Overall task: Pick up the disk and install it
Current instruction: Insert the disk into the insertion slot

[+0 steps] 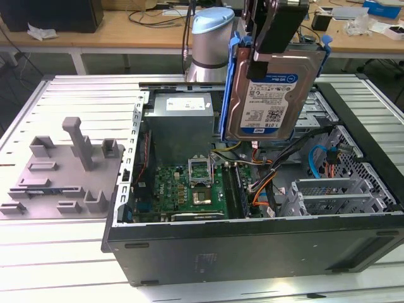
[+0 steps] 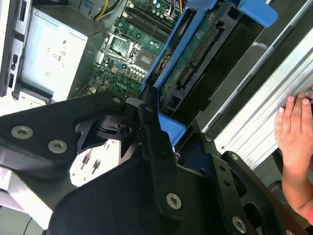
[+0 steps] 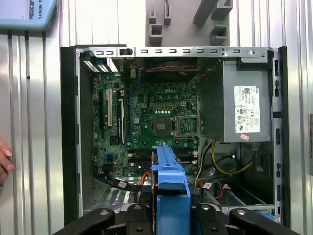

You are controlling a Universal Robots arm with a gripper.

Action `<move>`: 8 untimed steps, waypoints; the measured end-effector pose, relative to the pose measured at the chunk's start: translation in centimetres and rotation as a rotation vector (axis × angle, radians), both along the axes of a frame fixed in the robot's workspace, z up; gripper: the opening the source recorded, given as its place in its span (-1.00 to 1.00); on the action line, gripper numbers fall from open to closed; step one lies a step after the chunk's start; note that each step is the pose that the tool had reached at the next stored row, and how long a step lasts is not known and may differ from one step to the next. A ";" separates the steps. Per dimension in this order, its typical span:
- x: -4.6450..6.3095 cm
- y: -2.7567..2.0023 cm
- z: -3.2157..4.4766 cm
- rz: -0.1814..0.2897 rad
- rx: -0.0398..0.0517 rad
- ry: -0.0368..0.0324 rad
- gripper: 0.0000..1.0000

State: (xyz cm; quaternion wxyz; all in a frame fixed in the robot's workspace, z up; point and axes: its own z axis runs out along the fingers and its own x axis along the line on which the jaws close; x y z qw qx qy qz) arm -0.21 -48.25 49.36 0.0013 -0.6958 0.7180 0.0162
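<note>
- The gripper is clamped narrow on the disk, holding it by its upper edge. In the exterior view the pair sits at about 1 o'clock of the scene.
- The disk hangs on edge in the air over the open computer case. It is slightly tilted, its white-and-blue label faces the exterior camera, and the blue bracket runs along its sides.
- In the second wrist view the disk shows its other face, a green circuit board. The black fingers press on the near end of the bracket.
- In the first wrist view the bracket is seen edge-on, standing out from between the black links of the gripper, over the case interior.
- A grey power-supply box sits inside the case at 9 o'clock of the disk in the exterior view.
- The motherboard lies flat on the case floor at 7 o'clock of the disk.
- A grey metal drive cage stands inside the case at 5 o'clock of the disk, with orange cables between it and the motherboard and a blue one behind it.
- A grey moulded fixture lies on the slatted table at 9 o'clock of the case, just beside its wall.
- The arm's joint, grey with a pale blue cap, stands behind the case at 10 o'clock of the disk.
- A person's hand rests on the slatted table beside the case, and its fingertips also show in the first wrist view.
</note>
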 end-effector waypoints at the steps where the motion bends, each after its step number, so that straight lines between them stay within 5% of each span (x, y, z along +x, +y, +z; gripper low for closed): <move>1: 0.1 -0.04 0.00 0.000 0.0001 -0.0001 -0.26; 8: 0.7 -0.40 0.00 0.000 0.0009 -0.0026 -0.26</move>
